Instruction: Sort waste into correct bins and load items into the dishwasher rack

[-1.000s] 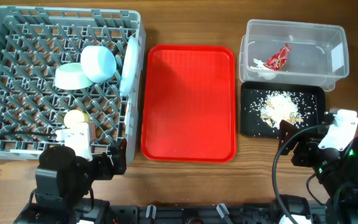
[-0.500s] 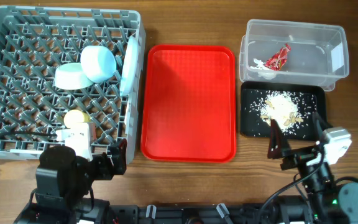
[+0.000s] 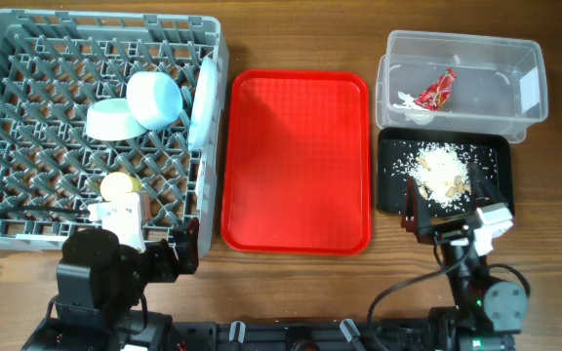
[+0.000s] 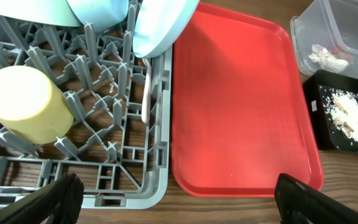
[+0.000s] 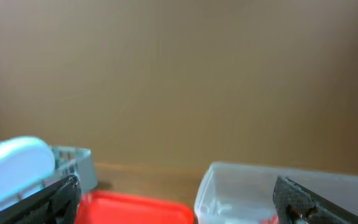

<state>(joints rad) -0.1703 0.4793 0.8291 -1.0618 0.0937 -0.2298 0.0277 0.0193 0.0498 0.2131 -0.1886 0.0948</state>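
The grey dishwasher rack holds an upright plate, a pale blue bowl, a light green bowl and a yellow cup. The clear tub contains the red wrapper and white napkin. Rice scraps lie in the black tray. My left gripper hangs open and empty over the rack's front right corner. My right gripper is open and empty at the black tray's front edge, tilted up toward the wall.
A flat red serving tray lies bare between the rack and the bins. Both arm bases sit at the table's front edge, the left arm and the right arm. The wooden table shows in front.
The right arm has swung left and moved away from the front edge, its open gripper tipping upward. The left arm and all objects have stayed put.
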